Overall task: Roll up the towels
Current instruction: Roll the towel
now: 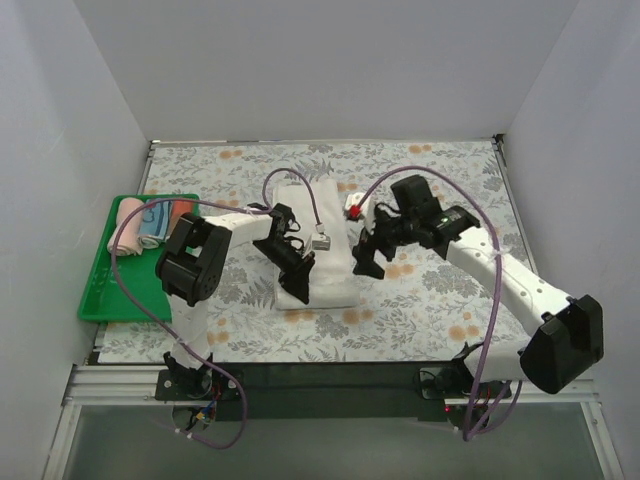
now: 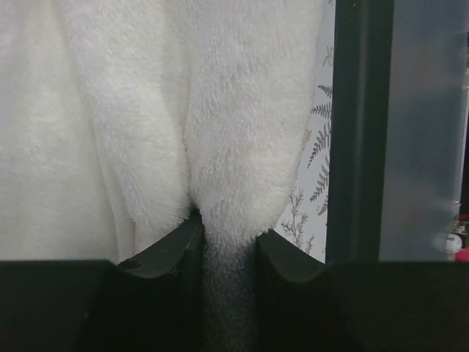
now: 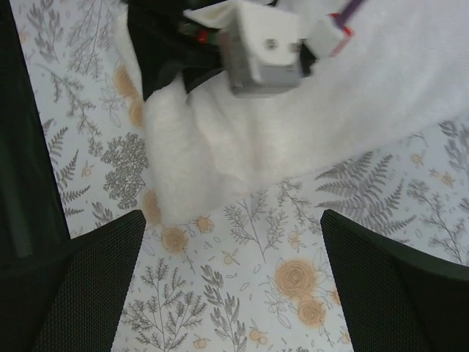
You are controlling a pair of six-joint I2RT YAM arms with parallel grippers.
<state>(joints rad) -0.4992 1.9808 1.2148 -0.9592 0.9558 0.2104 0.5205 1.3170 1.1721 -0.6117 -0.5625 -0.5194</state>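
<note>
Within L gripper [image 2: 227, 233] pinch: cream towel [image 2: 110, 110]

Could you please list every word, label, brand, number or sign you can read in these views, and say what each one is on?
None: no words, numbers or brand marks can be read in any view.
The cream-white towel and the green tray are plain, and the tablecloth bears only a fern and flower print.
The grey block in the right wrist view shows no legible label.
</note>
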